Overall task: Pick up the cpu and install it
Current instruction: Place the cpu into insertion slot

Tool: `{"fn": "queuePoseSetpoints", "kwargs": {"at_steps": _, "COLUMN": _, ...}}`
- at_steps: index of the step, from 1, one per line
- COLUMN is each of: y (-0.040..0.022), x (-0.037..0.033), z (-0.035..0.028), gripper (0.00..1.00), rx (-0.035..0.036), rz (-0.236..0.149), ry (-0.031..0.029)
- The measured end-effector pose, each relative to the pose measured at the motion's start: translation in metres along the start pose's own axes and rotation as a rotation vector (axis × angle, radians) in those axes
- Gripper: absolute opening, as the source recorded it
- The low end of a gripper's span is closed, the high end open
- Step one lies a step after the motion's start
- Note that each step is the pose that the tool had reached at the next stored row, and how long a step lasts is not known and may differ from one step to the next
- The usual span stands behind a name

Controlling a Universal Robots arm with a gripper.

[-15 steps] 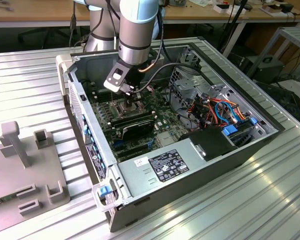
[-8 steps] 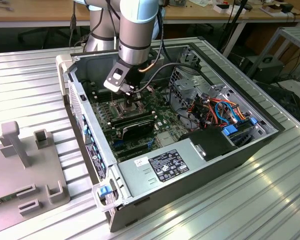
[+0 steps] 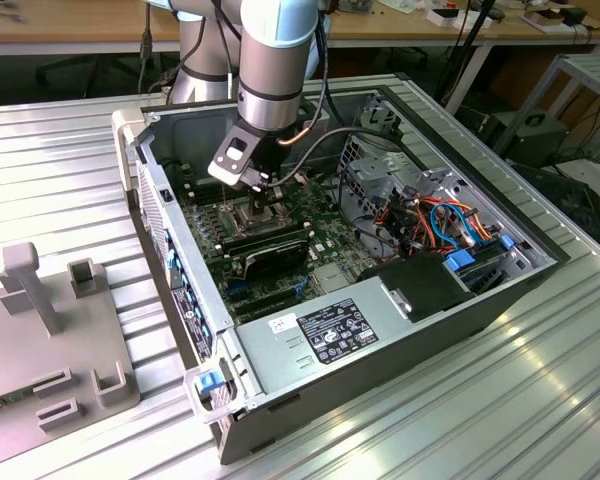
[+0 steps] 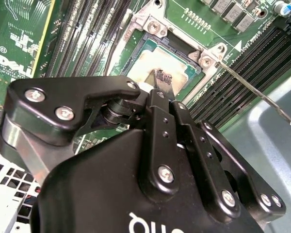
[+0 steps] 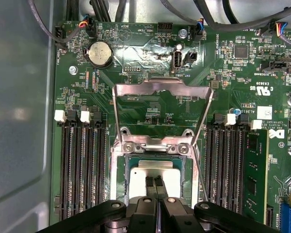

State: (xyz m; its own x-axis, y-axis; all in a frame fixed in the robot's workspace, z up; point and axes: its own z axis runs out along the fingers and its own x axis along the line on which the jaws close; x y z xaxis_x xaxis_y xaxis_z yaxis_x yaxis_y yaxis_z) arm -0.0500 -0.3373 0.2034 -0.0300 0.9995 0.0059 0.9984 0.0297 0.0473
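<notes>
The cpu (image 5: pixel 137 177) is a silver square lying flat in its socket on the green motherboard (image 5: pixel 150 111); the second wrist view shows it as the cpu (image 4: pixel 144 63). The socket's metal load plate (image 5: pixel 162 90) stands folded open and the thin lever (image 4: pixel 254 94) is swung out beside it. My gripper (image 5: pixel 154 180) hangs straight over the cpu, its two black fingers (image 4: pixel 166 76) pressed together, tips at or just above the cpu's top. Nothing shows between them. In the exterior view the gripper (image 3: pixel 265 200) reaches down into the open computer case (image 3: pixel 330 340).
Black memory slots (image 5: pixel 82 165) flank the socket on both sides. A black card (image 3: pixel 270 255), a power supply (image 3: pixel 330 330), loose cables (image 3: pixel 430 215) and a drive cage crowd the case. A grey fixture (image 3: pixel 50 330) stands on the ribbed table at the exterior view's left.
</notes>
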Motion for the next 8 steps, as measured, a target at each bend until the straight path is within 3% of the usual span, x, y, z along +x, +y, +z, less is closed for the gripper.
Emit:
{"fn": "queuePoseSetpoints", "kwargs": {"at_steps": 2, "y": 0.0004, "x": 0.0002, "z": -0.0039, "gripper": 0.11, "rx": -0.0013, "rz": 0.000, "ry": 0.0013}}
{"fn": "queuePoseSetpoints", "kwargs": {"at_steps": 8, "y": 0.0013, "x": 0.0002, "z": -0.0268, "gripper": 0.11, "rx": 0.0002, "rz": 0.000, "ry": -0.0001}}
